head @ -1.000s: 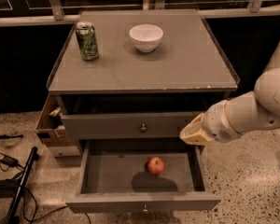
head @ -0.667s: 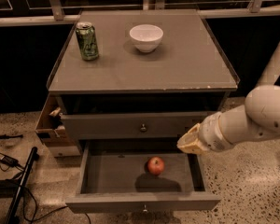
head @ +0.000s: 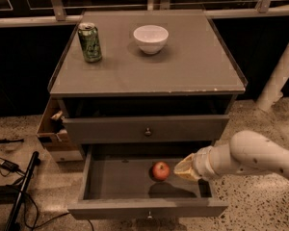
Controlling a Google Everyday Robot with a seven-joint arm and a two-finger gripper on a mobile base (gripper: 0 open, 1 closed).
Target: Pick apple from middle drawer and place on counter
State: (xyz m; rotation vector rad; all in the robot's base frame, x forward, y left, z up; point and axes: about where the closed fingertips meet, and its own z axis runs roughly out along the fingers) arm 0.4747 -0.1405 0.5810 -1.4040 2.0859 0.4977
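We see the drawer (head: pixel 118 181) pulled open, and the apple (head: pixel 160 170) lies on its grey floor, a little right of the middle. The gripper (head: pixel 183 168) comes in from the right on the white arm (head: pixel 250 159) and sits low over the drawer, just beside the apple on its right side. We cannot tell if the gripper is spread or pressed together, but it does not touch the apple. Above, the counter (head: pixel 183 69) carries a green can (head: pixel 89 42) at the back left and a white bowl (head: pixel 151 37) near the back middle.
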